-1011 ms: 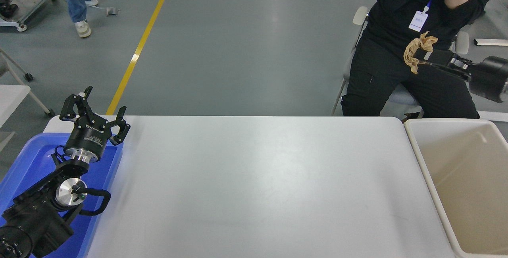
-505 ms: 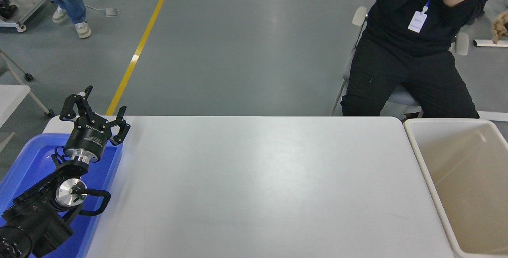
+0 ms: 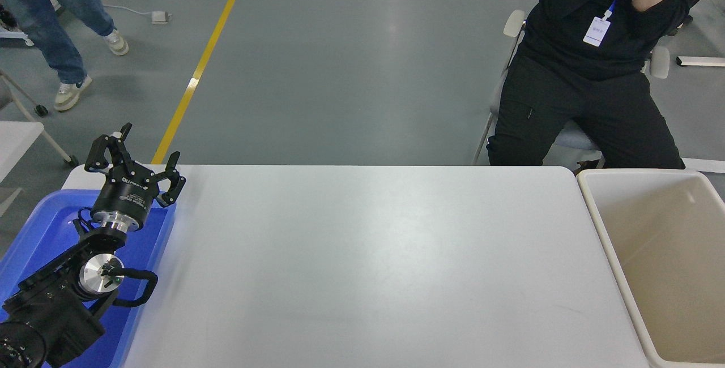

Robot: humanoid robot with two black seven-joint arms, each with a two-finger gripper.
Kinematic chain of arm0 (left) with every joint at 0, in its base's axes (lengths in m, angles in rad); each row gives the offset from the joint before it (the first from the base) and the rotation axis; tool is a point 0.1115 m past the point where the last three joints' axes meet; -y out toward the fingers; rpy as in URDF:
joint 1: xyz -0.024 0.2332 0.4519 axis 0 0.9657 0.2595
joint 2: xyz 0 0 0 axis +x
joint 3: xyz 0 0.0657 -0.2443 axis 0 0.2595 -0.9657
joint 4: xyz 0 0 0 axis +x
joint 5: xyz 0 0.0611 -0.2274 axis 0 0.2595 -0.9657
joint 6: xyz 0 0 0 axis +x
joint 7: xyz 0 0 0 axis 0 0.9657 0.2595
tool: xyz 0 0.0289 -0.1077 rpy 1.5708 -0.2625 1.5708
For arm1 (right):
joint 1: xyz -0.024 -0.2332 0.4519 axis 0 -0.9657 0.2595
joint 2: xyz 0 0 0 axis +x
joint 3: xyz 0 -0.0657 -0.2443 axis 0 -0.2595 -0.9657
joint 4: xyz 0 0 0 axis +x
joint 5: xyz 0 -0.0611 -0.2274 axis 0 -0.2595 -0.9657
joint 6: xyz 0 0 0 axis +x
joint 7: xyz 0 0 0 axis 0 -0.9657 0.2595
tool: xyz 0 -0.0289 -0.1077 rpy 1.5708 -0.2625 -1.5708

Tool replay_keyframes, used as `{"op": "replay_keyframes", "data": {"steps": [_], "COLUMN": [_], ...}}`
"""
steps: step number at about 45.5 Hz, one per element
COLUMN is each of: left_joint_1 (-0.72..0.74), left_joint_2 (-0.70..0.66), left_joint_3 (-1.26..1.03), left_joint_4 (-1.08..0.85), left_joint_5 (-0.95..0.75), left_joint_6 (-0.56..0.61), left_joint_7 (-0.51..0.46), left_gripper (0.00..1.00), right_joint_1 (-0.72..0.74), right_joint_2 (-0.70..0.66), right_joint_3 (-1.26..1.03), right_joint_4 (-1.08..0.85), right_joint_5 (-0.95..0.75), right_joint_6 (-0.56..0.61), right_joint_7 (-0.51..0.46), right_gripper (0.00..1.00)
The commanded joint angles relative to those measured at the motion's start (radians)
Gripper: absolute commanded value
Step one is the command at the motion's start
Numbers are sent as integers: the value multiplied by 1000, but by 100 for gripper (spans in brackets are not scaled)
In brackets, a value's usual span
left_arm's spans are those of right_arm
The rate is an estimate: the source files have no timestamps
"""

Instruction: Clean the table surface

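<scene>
The white table surface [image 3: 368, 255] fills the middle of the head view, smooth, with nothing lying on it. My left gripper [image 3: 136, 153] is parked at the lower left above the blue tray, its fingers spread open and empty. My right arm and gripper are out of view. No crumpled paper shows in the picture.
A blue plastic tray [image 3: 39, 226] sits at the table's left end under my left arm. A beige plastic bin [image 3: 657, 255] stands at the right end. A person in black [image 3: 589, 68] sits on a chair behind the far right corner. Another person's legs [image 3: 51, 22] are at the top left.
My right gripper, which held a crumpled brown paper at the upper right, has moved off the right edge with it. The person at the top left has walked nearer.
</scene>
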Motion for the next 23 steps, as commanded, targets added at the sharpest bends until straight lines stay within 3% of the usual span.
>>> {"op": "replay_keyframes", "data": {"steps": [1,23], "left_joint_1": [0,0], "left_joint_2": [-1,-1], "left_joint_3": [0,0], "left_joint_4": [0,0], "left_joint_5": [0,0], "left_joint_6": [0,0], "left_joint_7": [0,0], "left_gripper": [100,100], "right_joint_1": [-99,-270], "right_joint_2": [38,216], "right_joint_3": [0,-81], "right_joint_4": [-43,-58], "right_joint_5": [13,-22], "right_joint_6": [-2,-7], "right_joint_7": [-33,-29], "right_gripper": [0,0]}}
